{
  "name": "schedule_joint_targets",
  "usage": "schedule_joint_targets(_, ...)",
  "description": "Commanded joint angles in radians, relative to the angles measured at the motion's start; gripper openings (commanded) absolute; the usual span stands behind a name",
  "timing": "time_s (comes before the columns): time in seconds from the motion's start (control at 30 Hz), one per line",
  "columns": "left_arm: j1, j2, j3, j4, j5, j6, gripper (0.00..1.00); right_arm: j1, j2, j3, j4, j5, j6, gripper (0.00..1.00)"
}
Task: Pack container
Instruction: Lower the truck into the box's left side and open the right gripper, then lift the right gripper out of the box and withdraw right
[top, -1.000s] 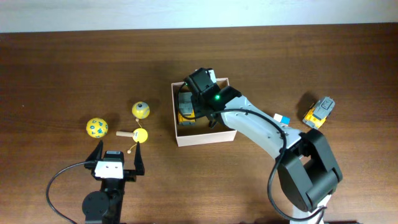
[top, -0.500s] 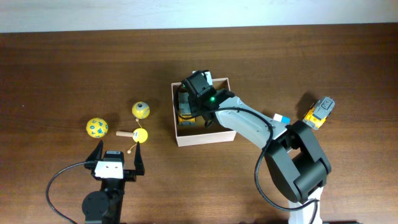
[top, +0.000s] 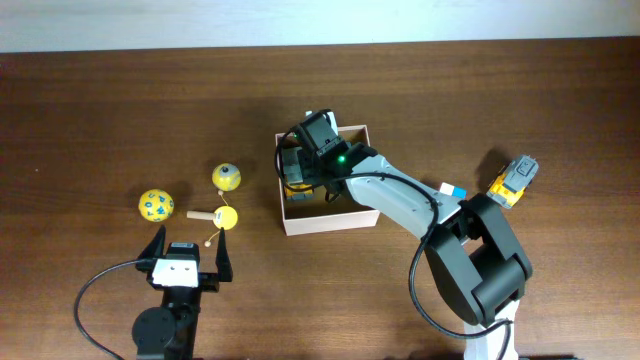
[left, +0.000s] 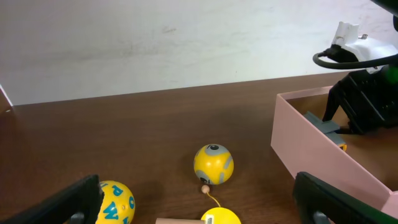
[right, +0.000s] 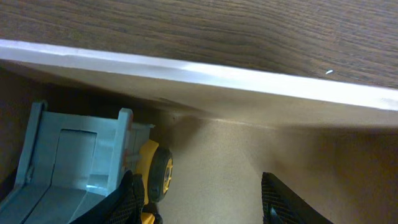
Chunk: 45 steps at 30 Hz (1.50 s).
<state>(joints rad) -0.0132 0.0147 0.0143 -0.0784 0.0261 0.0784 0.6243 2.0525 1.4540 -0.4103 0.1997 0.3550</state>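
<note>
I have eased my right jaws apart inside the container (top: 330, 222), which sits mid-table. The dump truck (right: 81, 162) now lies released against its left wall, outside the fingers, so I judge one toy packed. My left jaws hang wide and empty near the yellow ball (left: 213, 165).

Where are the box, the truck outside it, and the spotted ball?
Container (top: 330, 222): overhead view, outer white wall.
Toy truck (top: 511, 182): overhead view, middle of its body.
Spotted ball (top: 155, 205): overhead view, its top.
</note>
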Motion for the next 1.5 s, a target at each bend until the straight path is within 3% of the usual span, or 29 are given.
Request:
schedule_joint_targets(0.0,-0.004,-0.010,-0.006,-0.002,-0.003,0.005,0.99,-0.005,0.015,-0.008,0.004,-0.027,-0.011,0.55)
schedule_joint_targets(0.43,-0.004,-0.010,-0.006,-0.002,-0.003,0.005,0.99,-0.036,0.015,-0.008,-0.066,0.002,-0.025,0.55)
schedule_joint_targets(1.47,-0.004,-0.010,-0.006,-0.002,-0.003,0.005,0.99,-0.047,0.015,-0.008,-0.034,-0.180,-0.068,0.55)
